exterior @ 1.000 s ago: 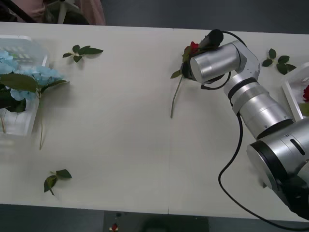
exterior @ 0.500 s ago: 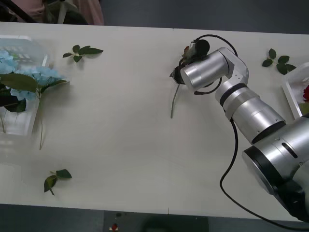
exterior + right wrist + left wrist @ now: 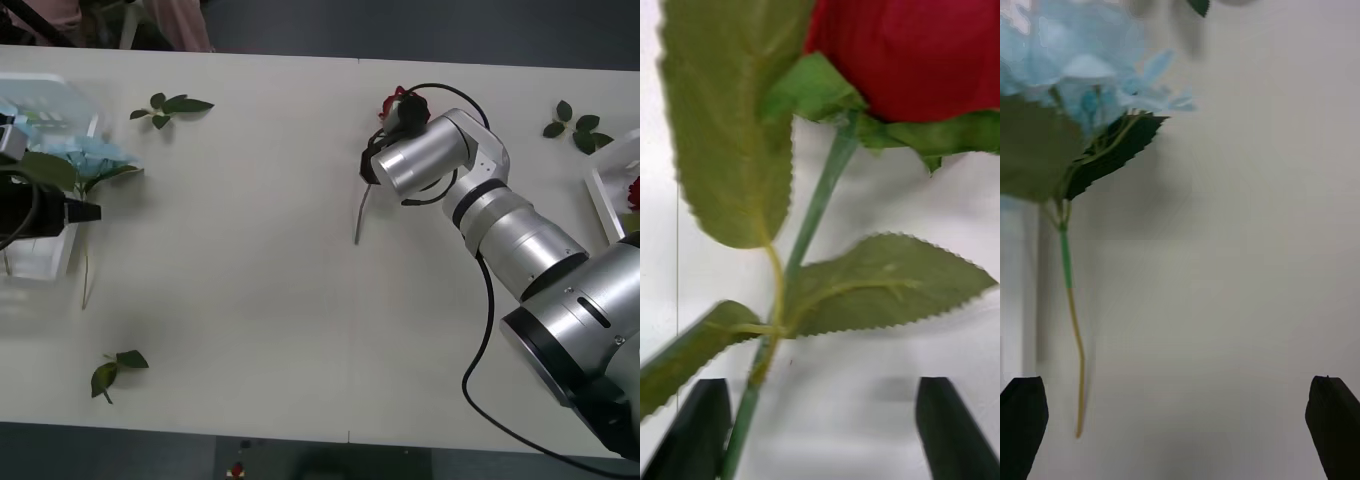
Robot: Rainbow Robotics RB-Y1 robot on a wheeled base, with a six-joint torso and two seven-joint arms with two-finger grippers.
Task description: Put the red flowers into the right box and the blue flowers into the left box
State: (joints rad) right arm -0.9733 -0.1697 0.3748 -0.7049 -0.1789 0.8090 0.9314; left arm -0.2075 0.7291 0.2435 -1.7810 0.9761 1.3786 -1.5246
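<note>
right gripper (image 3: 820, 427): over the far middle of the worktop (image 3: 250, 260), above a red rose (image 3: 396, 102); fingers apart, stem (image 3: 816, 210) running between them, not clamped.
change, right: the wrist shifted only slightly above the rose over the last second and now points down the stem; my read is a pick is being lined up.
left gripper (image 3: 1180, 424): just come in at the left edge, fingers wide apart, nothing held, beside a blue hydrangea (image 3: 88, 158).
change, left: arm was absent a moment ago, so the left side is starting work too.
blue flowers: heads in the left box (image 3: 55, 95); this one's stem trails out onto the worktop.
right box (image 3: 605, 190): cut off at the edge, a bit of red inside.
hidden: rose mid-stem under the right wrist; how many flowers each box holds can't be told.
loose: leaf sprigs (image 3: 170, 105) lying about the worktop.
</note>
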